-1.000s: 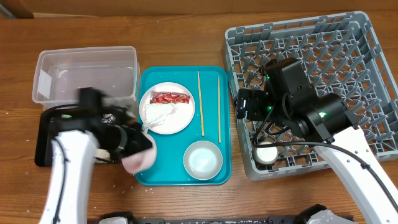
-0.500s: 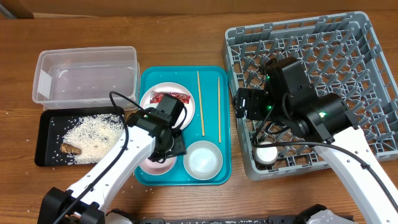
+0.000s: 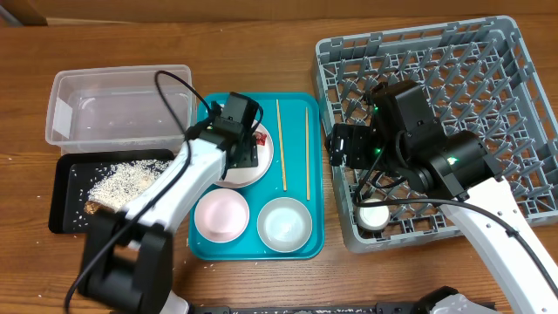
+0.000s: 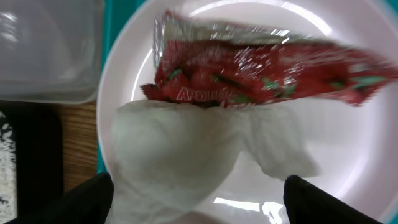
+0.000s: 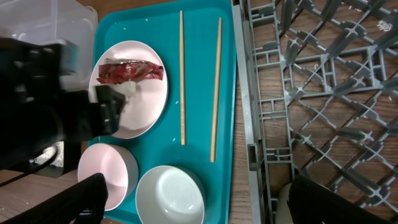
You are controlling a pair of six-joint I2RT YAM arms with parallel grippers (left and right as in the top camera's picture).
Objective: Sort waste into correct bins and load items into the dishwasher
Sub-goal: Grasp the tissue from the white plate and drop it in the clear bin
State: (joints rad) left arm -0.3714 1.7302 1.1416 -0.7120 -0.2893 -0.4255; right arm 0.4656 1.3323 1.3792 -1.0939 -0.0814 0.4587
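Note:
On the teal tray, a white plate (image 4: pixel 373 155) carries the red wrapper (image 4: pixel 261 68) and a crumpled white tissue (image 4: pixel 186 155). My left gripper (image 3: pixel 240 150) hovers open right above the tissue, one finger on either side and nothing held. A pink bowl (image 3: pixel 220 215) and a white bowl (image 3: pixel 284 223) stand on the tray's near part. Two chopsticks (image 3: pixel 280 144) (image 3: pixel 307 153) lie right of the plate. Rice (image 3: pixel 122 181) and a brown scrap (image 3: pixel 94 208) lie in the black tray (image 3: pixel 59 196). My right gripper (image 3: pixel 342 146) hangs open over the grey dish rack's (image 3: pixel 501 52) left edge, empty.
The clear tub (image 3: pixel 118 105) stands behind the black tray at the left. A white cup (image 3: pixel 373 214) sits in the rack's near left corner. The teal tray (image 3: pixel 294 113) lies between the bins and the rack. A few rice grains lie on the wood near the black tray.
My left gripper carried the pink bowl from the black tray to the teal tray, set it down, opened, and moved back over the plate. The right arm stayed still.

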